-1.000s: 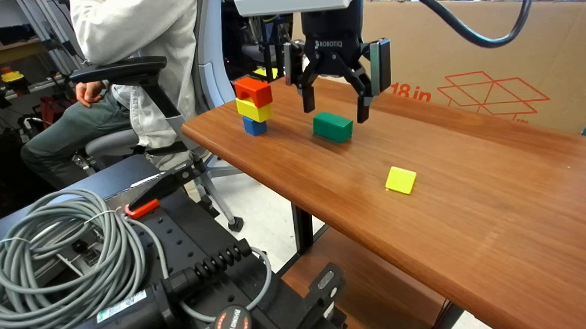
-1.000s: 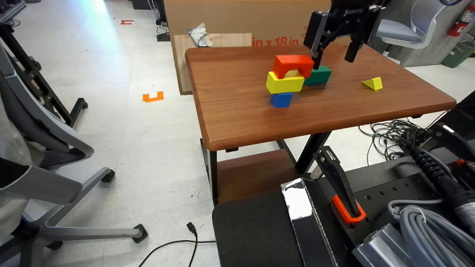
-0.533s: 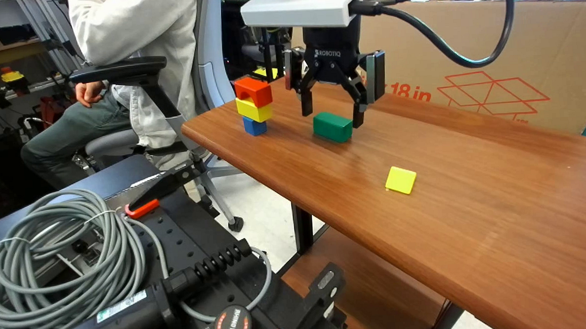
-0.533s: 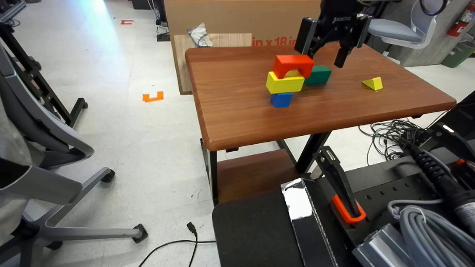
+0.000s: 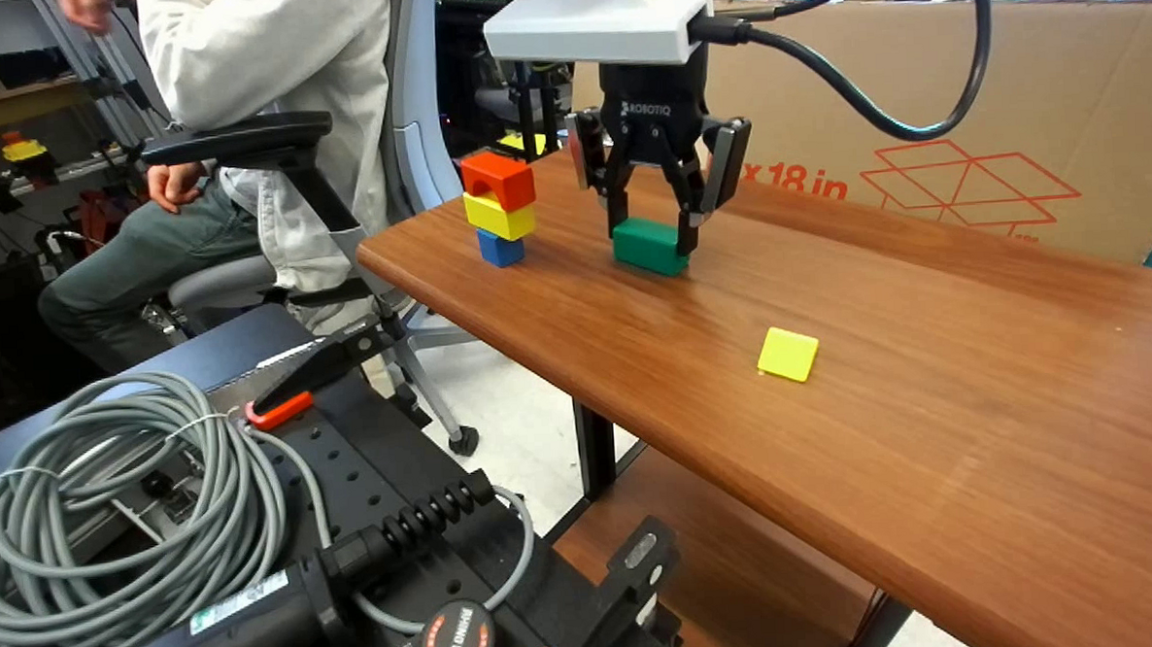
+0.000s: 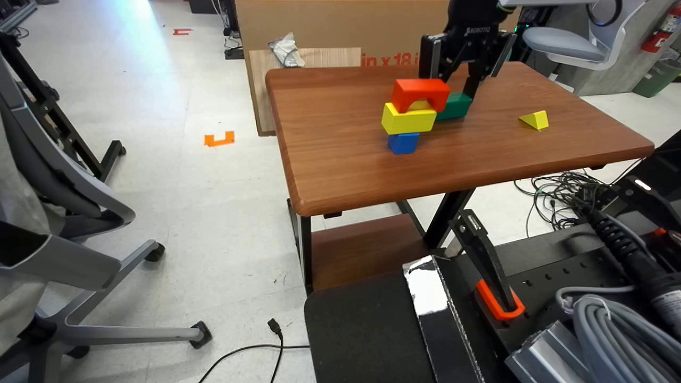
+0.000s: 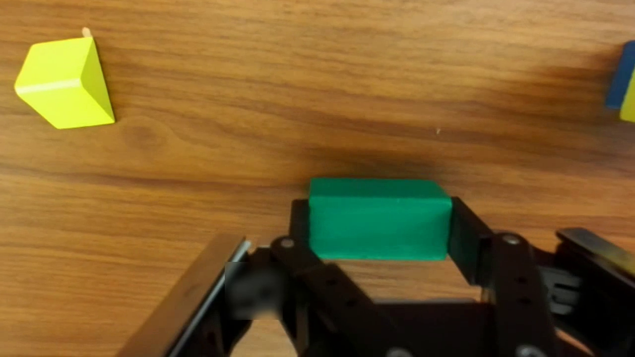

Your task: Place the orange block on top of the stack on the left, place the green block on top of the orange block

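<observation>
My gripper (image 5: 652,239) points down over the table, its fingers shut on the two ends of the green block (image 5: 646,247). In the wrist view both black pads (image 7: 466,238) press against the green block (image 7: 379,228). Whether the block's underside touches the table is hard to tell. To the left in an exterior view stands the stack: a blue cube (image 5: 501,250), a yellow block (image 5: 498,217) across it, and the orange block (image 5: 500,179), an orange-red arch, on top. The orange block (image 6: 420,86) partly hides the green block (image 6: 456,106) and one finger in an exterior view.
A small yellow wedge (image 7: 67,87) lies by itself on the wooden table (image 5: 930,425). A large cardboard box (image 5: 964,83) stands behind the table. Someone sits in a chair (image 5: 421,107) beyond the stack's end of the table.
The gripper has come down over the green block and closed on its ends. The green block has shifted very slightly. The orange, yellow and blue pieces have stayed put.
</observation>
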Motion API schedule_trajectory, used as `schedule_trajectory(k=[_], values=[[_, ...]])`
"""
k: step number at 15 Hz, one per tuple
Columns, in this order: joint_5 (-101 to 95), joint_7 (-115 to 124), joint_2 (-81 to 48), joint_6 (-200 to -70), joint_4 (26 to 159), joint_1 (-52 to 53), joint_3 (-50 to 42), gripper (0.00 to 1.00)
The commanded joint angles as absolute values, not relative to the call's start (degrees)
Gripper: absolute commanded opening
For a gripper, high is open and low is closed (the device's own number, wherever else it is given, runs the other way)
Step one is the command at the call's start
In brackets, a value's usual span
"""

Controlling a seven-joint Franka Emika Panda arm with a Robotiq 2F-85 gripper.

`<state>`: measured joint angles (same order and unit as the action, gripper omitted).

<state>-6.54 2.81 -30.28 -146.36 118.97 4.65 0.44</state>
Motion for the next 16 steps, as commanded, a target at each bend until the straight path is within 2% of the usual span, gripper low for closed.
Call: schedule_trajectory(k=[1, 10, 16], values=[[-6.5, 3.32, -28.67, -147.78, 120.63, 4.94, 0.07, 0.42], [-3.8, 4.7, -9.88, -148.82, 135.24, 4.3, 0.79, 0.42], [-2.99, 7.62, -2.52, -146.56, 137.92, 4.94, 2.24, 0.42]])
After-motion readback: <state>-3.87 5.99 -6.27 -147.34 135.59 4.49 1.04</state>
